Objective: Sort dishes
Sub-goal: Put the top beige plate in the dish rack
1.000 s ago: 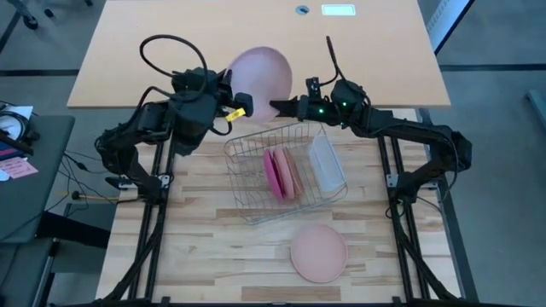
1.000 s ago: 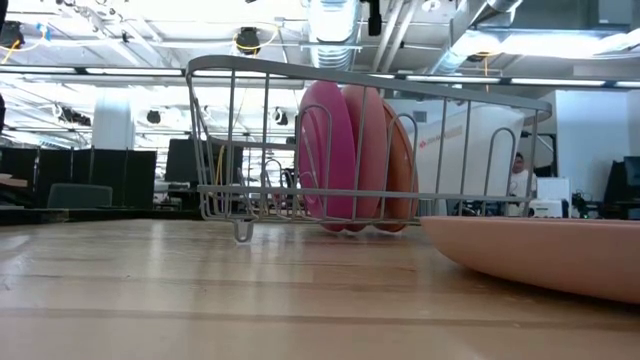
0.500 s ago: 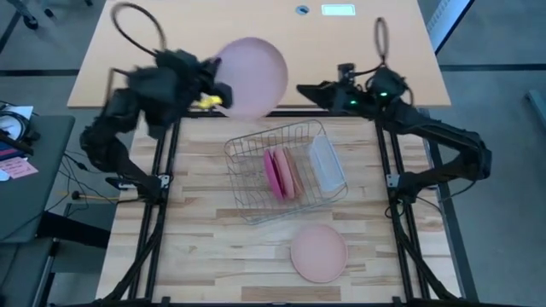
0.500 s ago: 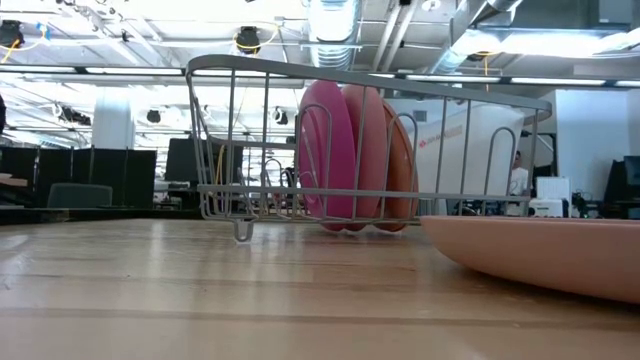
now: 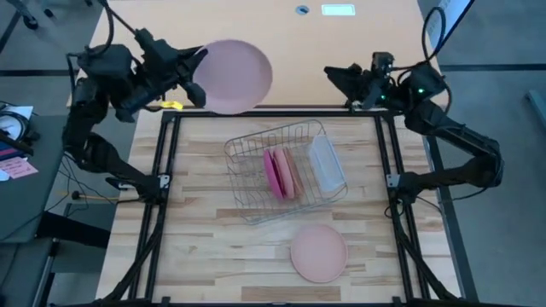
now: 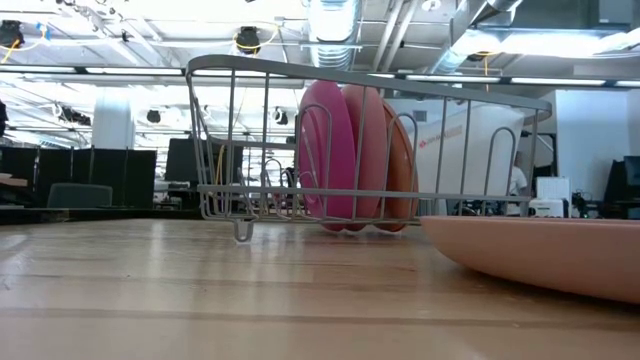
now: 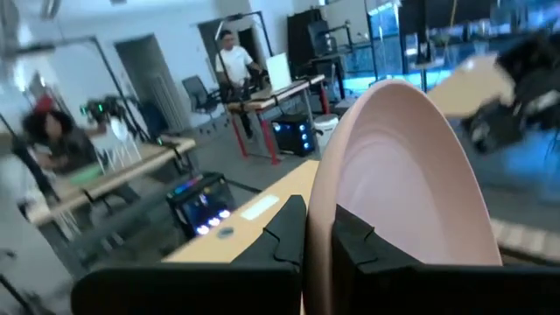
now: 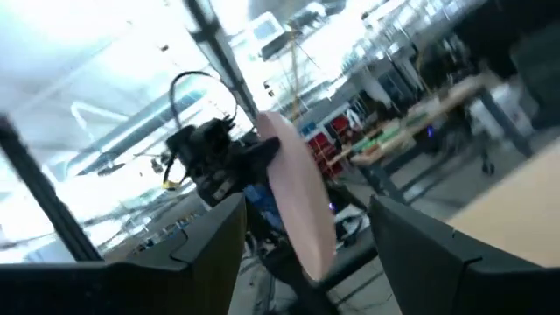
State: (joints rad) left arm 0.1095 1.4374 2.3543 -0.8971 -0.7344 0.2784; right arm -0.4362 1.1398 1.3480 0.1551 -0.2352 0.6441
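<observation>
Beyond the wooden table's (image 5: 213,247) far edge, the left gripper (image 5: 198,78) is pinching the pale pink plate (image 5: 232,75) by its rim while the right gripper (image 5: 339,78) is hanging spread and empty, so lowering it edge-first into the wire rack (image 5: 286,173) beside the 3 racked plates (image 5: 281,175) seems wise.

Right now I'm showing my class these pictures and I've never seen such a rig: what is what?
Two dark robot arms work at a wooden table. One picture looks straight down, one looks level across the tabletop, and two come from cameras on the wrists. The left gripper is shut on a pale pink plate, held up at the table's far left. The right gripper is open and empty at the far right. On the table, a wire rack holds upright plates and a clear tub. A salmon plate lies flat nearer the front.
</observation>
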